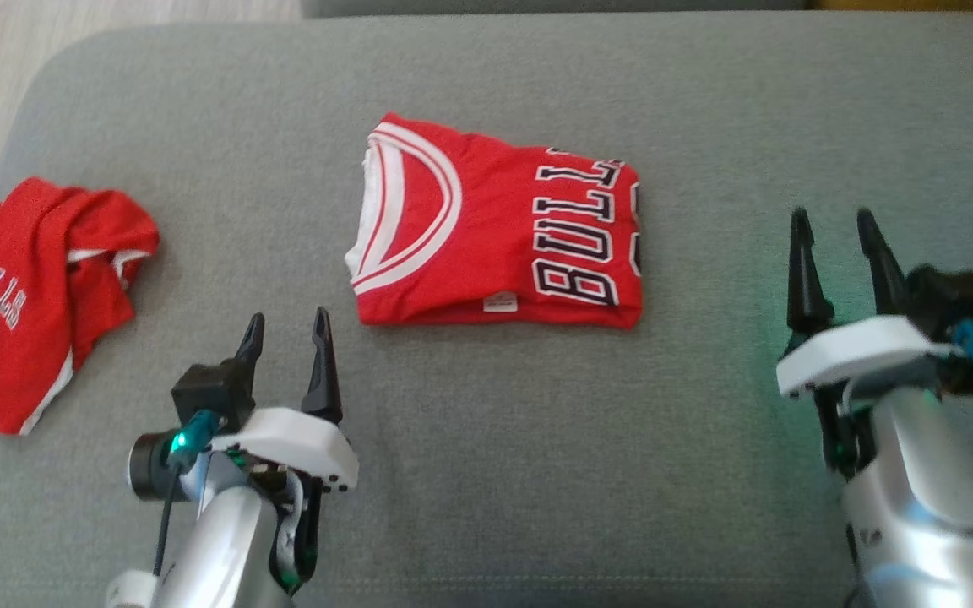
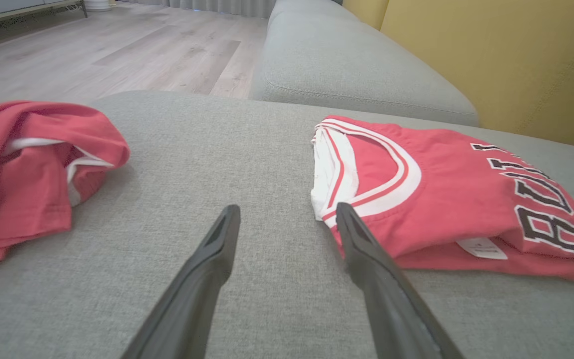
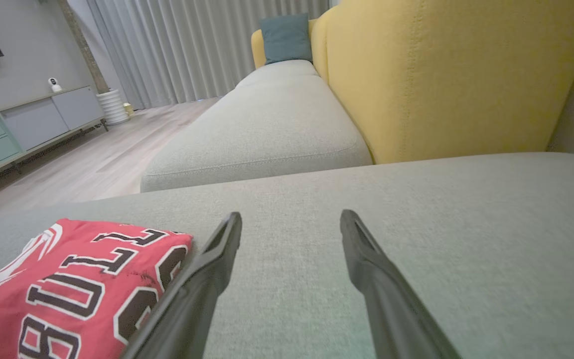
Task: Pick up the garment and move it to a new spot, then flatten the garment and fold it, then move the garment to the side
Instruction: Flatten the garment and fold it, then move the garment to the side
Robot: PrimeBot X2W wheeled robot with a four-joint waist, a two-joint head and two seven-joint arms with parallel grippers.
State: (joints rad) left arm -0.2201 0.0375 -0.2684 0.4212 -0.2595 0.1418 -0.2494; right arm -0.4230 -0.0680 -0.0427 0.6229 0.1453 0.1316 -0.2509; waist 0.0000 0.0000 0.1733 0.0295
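Note:
A red garment (image 1: 495, 224) with white trim and black "BULLS" lettering lies folded into a neat rectangle at the middle of the grey cushion (image 1: 486, 473); the same garment (image 2: 446, 199) shows in the left wrist view, and its lettered end (image 3: 72, 284) in the right wrist view. My left gripper (image 1: 285, 325) hovers open just left of and nearer than the fold, holding nothing. Off to the right of the garment, my right gripper (image 1: 834, 221) stands open and empty, clear of the cloth. Between the left fingers (image 2: 207, 259) and the right fingers (image 3: 212, 264) only bare cushion shows.
A second red jersey (image 1: 39, 291) lies crumpled at the cushion's left edge, also seen crumpled (image 2: 33, 169) in the left wrist view. Beyond are another grey seat cushion (image 3: 267, 124), a yellow backrest (image 3: 441, 75), wooden floor (image 2: 117, 45) and a low cabinet (image 3: 23, 124).

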